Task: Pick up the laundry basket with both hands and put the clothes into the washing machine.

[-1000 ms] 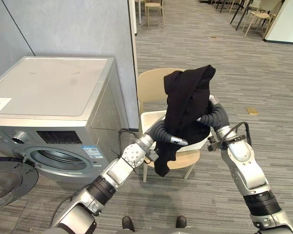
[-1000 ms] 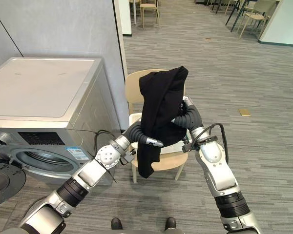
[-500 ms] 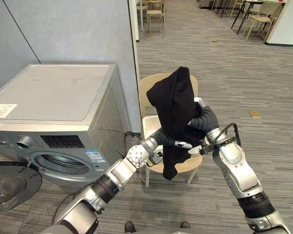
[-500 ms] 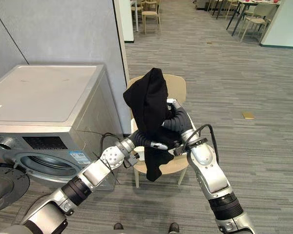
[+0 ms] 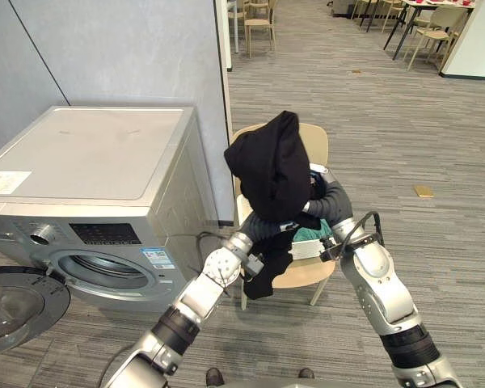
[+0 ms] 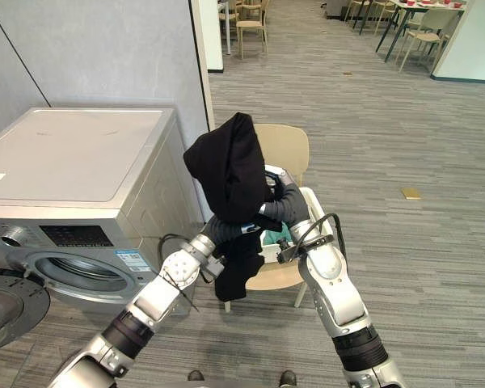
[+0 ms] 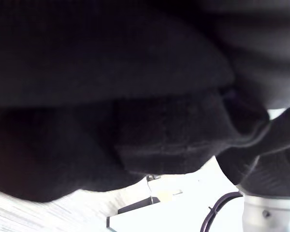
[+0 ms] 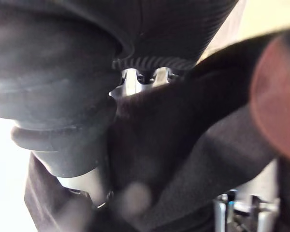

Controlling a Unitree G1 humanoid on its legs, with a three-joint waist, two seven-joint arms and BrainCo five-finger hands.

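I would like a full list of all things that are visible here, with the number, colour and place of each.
washing machine: one, silver, at the left by the grey wall
machine door: one, round, open, lower left
black garment: one, draped over both hands, above the chair
chair: one, beige, right of the machine
laundry basket: one, white, on the chair seat
teal cloth: one, in the basket
far chairs: several, beige, at the back
flat object: one, yellowish, on the grey carpet, right
left hand: one, dark cover, under the garment
right hand: one, dark cover, at the garment's right side
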